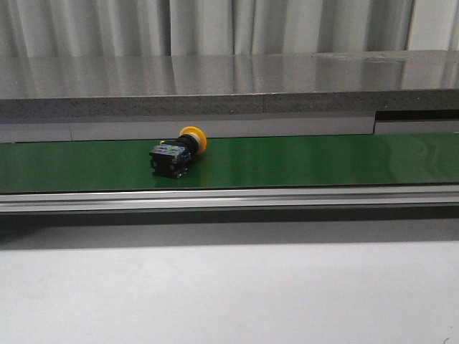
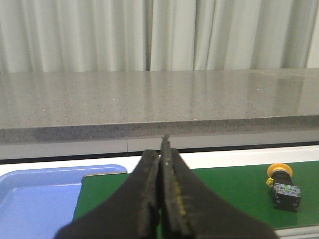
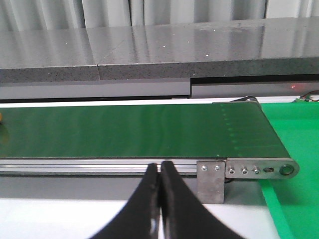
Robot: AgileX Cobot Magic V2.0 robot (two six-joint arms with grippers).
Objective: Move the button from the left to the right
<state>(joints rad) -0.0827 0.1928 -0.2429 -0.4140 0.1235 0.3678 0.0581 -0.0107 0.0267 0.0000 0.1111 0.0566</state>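
Front view: button point(image 1: 178, 153) lies on its side on green belt point(image 1: 323, 161), left of centre, untouched. Long axis slants, orange cap up-right and away, black body nearer. Left hand point(image 2: 160, 199) and right hand point(image 3: 159, 199) both pressed together, holding nothing. Both hands still; next move likely needs 1 hand spread over the body.

Button point(image 1: 179, 151) on belt point(image 1: 323, 161), left of centre, lying on side; ledge point(image 1: 229, 86) behind belt, curtain point(image 1: 215, 25) behind ledge; tray point(image 2: 40, 196) at belt's left end
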